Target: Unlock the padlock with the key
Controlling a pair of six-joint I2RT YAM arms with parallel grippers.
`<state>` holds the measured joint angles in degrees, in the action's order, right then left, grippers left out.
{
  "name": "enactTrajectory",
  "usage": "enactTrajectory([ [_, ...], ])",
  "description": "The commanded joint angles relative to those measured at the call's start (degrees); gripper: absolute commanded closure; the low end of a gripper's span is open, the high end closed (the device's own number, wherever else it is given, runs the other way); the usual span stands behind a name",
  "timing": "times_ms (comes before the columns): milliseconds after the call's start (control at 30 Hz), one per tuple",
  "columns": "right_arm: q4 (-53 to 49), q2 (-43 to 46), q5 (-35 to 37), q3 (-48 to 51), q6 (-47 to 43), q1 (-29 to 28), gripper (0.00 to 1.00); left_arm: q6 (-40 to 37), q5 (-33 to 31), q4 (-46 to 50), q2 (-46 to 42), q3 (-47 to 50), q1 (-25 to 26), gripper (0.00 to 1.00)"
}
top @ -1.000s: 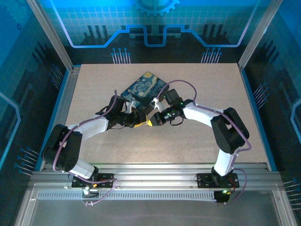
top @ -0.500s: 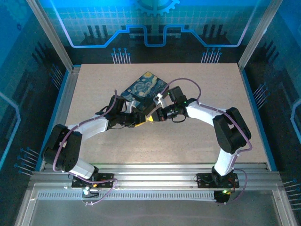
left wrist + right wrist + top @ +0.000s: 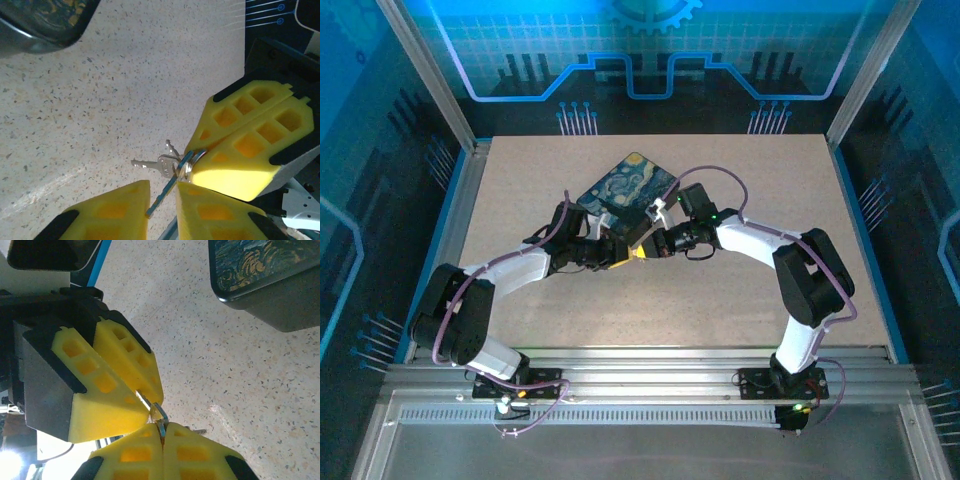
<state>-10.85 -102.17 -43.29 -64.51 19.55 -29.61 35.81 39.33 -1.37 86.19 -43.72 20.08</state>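
Right gripper (image 3: 161,432): shifted toward twelve o'clock, now set tip to tip with left gripper (image 3: 162,198). Key (image 3: 161,166) pinched by right claw only, left still closing; handover judged under way.

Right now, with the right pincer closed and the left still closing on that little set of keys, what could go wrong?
1. The left pincer is still closing and only the right pincer grips the keys, by a thin edge at its tips; a slip would likely drop them on the table.
2. Their yellow pads almost touch, so opposed pulling may twist the ring.
3. The painted box sits close; a swing could bump it.
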Motion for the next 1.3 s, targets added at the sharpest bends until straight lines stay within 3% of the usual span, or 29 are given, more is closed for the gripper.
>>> enactTrajectory([
  [0,0.1,-0.7,-2.8,-0.9,0.5,-0.7,0.99,-1.8,2.5,-1.3,-1.2,0.7,0.0,0.83],
  [100,-0.5,-0.8,-3.0,-1.1,0.2,-0.7,0.97,-2.5,2.7,-0.9,-1.0,0.7,0.0,0.94],
  [200,-1.9,-0.7,-2.8,-1.3,-0.7,-0.6,0.93,-3.0,2.7,-0.3,-1.2,0.8,0.0,0.97],
  [367,-3.2,3.8,-3.9,1.4,-4.2,3.9,0.66,-6.6,5.1,3.5,-1.8,-0.7,0.0,1.0],
  [467,-2.5,7.5,-6.9,3.4,-5.0,8.0,0.59,-9.4,8.5,5.3,-2.3,-1.6,0.1,1.0],
  [667,-5.3,7.0,-15.8,0.5,-8.7,8.3,0.58,-11.2,13.3,4.7,-2.5,-3.3,0.8,1.0],
  [900,-9.7,3.2,-20.5,-2.6,-12.7,7.9,0.59,-12.1,14.5,4.6,-2.3,-5.6,1.7,1.0],
  [1267,-12.1,0.9,-21.5,-3.8,-14.7,5.4,0.63,-11.2,14.9,2.6,-2.9,-5.5,1.9,1.0],
])
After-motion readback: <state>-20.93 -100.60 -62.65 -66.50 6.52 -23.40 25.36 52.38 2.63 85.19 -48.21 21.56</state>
